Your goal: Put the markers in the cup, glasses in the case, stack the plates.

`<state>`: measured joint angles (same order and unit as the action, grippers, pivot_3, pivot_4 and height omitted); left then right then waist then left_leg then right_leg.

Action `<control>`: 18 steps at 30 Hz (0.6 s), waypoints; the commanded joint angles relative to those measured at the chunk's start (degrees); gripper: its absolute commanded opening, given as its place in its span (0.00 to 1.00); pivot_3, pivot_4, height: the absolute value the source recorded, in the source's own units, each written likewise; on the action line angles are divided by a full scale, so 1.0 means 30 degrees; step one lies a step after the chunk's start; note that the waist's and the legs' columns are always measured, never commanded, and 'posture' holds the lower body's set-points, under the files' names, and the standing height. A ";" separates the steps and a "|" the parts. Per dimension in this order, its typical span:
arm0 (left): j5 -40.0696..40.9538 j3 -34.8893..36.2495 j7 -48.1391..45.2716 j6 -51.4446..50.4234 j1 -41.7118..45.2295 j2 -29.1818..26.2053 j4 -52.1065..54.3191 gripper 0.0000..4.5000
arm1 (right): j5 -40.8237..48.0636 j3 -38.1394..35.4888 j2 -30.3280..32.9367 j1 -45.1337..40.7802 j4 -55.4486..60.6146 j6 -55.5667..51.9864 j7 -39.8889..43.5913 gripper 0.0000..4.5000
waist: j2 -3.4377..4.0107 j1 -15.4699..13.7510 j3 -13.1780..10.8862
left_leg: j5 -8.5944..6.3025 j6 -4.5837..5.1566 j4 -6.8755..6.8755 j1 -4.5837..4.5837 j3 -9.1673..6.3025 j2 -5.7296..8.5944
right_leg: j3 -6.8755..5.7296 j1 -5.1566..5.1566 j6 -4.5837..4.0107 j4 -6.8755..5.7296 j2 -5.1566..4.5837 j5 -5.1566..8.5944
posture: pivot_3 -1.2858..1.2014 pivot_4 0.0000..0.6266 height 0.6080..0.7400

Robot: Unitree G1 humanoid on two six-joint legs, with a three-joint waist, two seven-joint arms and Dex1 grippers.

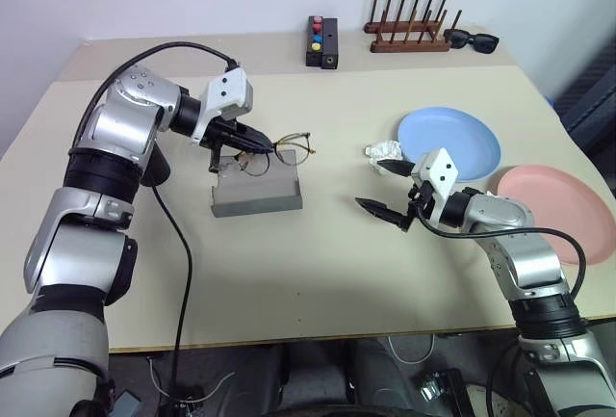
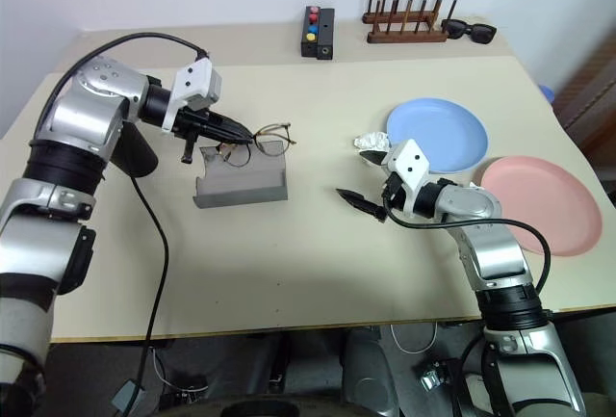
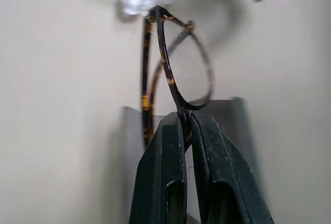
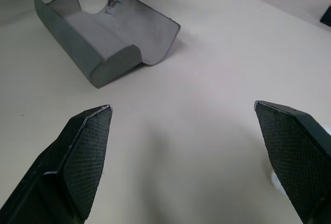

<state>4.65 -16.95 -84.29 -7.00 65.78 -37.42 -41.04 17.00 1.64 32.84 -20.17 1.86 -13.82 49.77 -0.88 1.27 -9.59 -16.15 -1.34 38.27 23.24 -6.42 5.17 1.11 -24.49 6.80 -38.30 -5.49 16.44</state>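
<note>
My left gripper (image 1: pixel 265 144) is shut on the rim of the thin dark-framed glasses (image 1: pixel 294 147), holding them in the air just above the open grey case (image 1: pixel 255 193). In the left wrist view the two fingers pinch the frame (image 3: pixel 176 63) with the case below. My right gripper (image 1: pixel 380 186) hangs open over bare table to the case's right, nothing between its fingers (image 4: pixel 83 151). The light blue plate (image 1: pixel 449 143) and the pink plate (image 1: pixel 558 210) lie side by side at the right. A black cup (image 2: pixel 135 152) shows partly behind my left forearm. The markers are out of view.
A crumpled white scrap (image 1: pixel 380 151) lies by the blue plate's near-left edge. Along the back edge stand a black box with coloured buttons (image 1: pixel 321 41), a wooden peg rack (image 1: pixel 409 27) and black sunglasses (image 1: pixel 472 41). A black cable (image 1: pixel 178 263) trails over the table's front.
</note>
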 commanded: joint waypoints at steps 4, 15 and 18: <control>-0.1453 -0.0005 -0.0920 0.3498 0.0248 -0.0118 -0.2650 0.05 | 0.0022 -0.0171 -0.0212 -0.0419 0.0158 0.0584 0.0083 1.00 | 0.0000 0.0096 0.0000 | 0.0000 0.0000 -0.0010 0.0003 0.0000 -0.0001 | -0.0001 -0.0005 0.0000 0.0002 0.0000 0.0000 | 0.52 0.24 1.00; -0.1922 0.0181 -0.1661 0.4173 -0.0757 0.0566 -0.2106 0.05 | 0.0177 -0.0464 0.0062 0.0149 0.0771 0.0375 0.0011 1.00 | 0.0000 -0.0050 0.0000 | 0.0000 0.0001 0.0012 0.0010 -0.0002 0.0004 | 0.0002 -0.0002 0.0001 -0.0002 -0.0003 -0.0001 | 0.52 0.24 1.00; -0.1954 0.0233 -0.1508 0.4012 -0.0821 0.0679 -0.1992 0.05 | 0.0203 -0.0524 0.0128 0.0264 0.0902 0.0301 0.0000 1.00 | -0.0001 -0.0029 0.0000 | 0.0000 0.0001 0.0008 0.0009 -0.0003 0.0001 | 0.0001 -0.0003 0.0001 -0.0003 -0.0002 -0.0001 | 0.52 0.24 1.00</control>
<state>-1.13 -17.27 -88.83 5.31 63.34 -35.09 -48.77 17.02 1.61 32.67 -19.35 2.15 -13.36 49.85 -0.88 1.18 -9.59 -16.15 -1.34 38.30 23.27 -6.43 5.17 1.11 -24.50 6.80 -38.31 -5.50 16.43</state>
